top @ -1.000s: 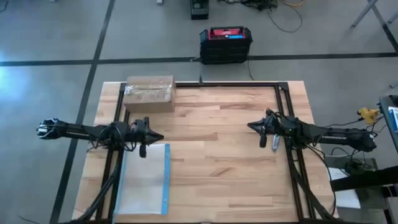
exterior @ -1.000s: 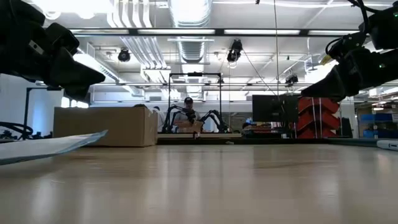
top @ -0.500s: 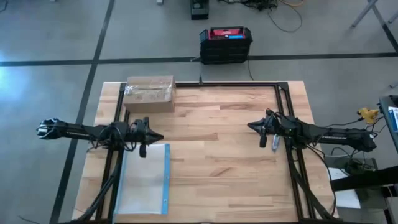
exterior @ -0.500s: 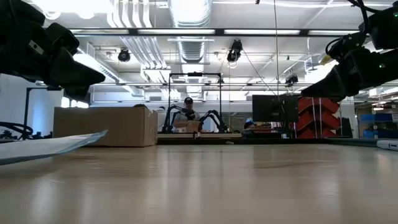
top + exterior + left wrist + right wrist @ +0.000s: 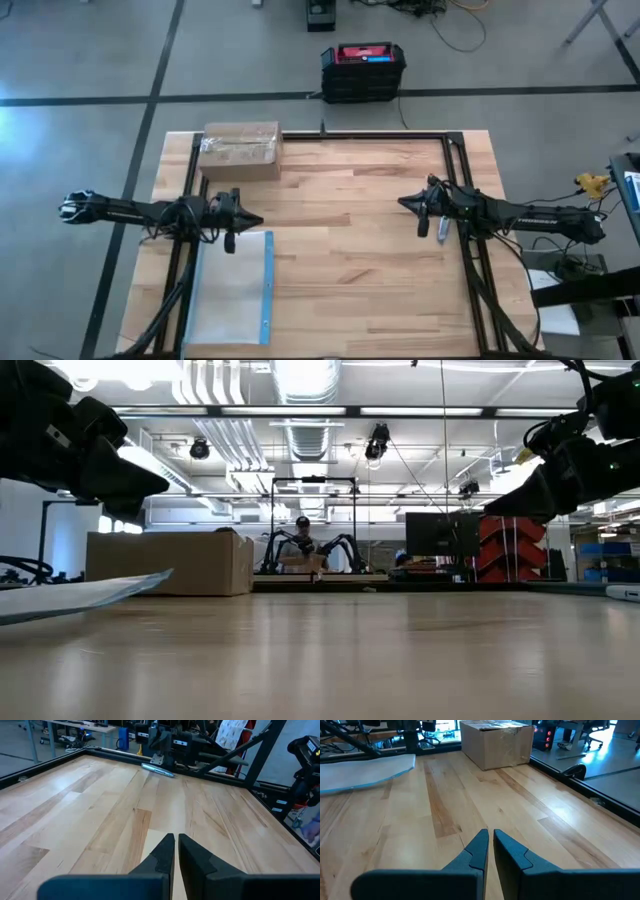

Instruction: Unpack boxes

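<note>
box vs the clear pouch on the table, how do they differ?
The box is brown cardboard, opaque and taped; the pouch is clear plastic with a blue edge.
The box stands tall as a block; the pouch lies flat, one end slightly lifted in the low view.
The box sits at the table's far left corner; the pouch lies at the near left, just beside the left end effector.
Both rest on the table, untouched.

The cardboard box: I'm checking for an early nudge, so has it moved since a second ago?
No. The cardboard box sits at the same far-left corner of the table, against the black frame rail, as before.
</note>
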### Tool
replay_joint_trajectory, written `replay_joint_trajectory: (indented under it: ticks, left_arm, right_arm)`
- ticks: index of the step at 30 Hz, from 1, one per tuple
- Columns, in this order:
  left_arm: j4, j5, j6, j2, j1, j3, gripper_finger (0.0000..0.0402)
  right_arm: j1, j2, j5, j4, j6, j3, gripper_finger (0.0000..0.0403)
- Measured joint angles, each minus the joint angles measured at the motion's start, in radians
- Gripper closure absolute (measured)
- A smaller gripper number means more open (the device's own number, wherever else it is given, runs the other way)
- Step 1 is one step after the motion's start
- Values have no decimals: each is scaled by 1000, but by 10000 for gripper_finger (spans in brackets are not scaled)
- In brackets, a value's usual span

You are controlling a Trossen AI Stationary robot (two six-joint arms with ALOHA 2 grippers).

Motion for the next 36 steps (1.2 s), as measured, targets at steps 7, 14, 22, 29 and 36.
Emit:
replay_joint_trajectory:
  ticks: [7,14,22,29,36]
  left_arm:
    - [0,0,0,0,0,0,393]
    - [55,-55,-10,0,-1,0,393]
    - [195,-61,-190,1,0,27,393]
    - [-285,-1,-67,151,-1,329,393]
    - [-1090,111,-108,471,-25,742,400]
  right_arm:
    - [0,0,0,0,0,0,389]
    - [0,0,0,0,0,0,389]
    - [0,0,0,0,0,0,389]
    - [0,0,0,0,0,0,389]
    - [0,0,0,0,0,0,389]
